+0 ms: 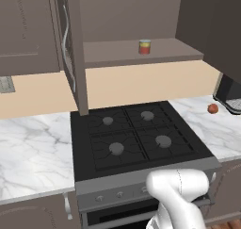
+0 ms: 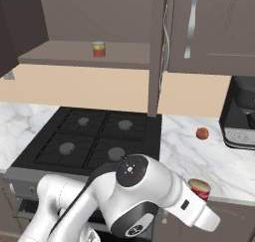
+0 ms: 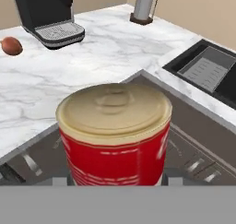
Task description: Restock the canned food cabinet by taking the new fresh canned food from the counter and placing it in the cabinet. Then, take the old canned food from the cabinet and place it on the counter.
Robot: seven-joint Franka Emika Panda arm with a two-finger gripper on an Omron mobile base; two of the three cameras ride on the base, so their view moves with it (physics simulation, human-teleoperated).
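Hand view: a red can with a pale lid (image 3: 114, 135) sits dead centre, the gripper clamped on it, low over the counter (image 3: 106, 48) edge at the frame's middle. That looks like the old canned food on its way down. The orange-red can (image 1: 144, 46) already stands on the cabinet shelf (image 1: 117, 51), upper centre in the left base view. Best now: lower it upright onto bare marble, away from the edge, clear of the round red fruit (image 3: 11, 46).
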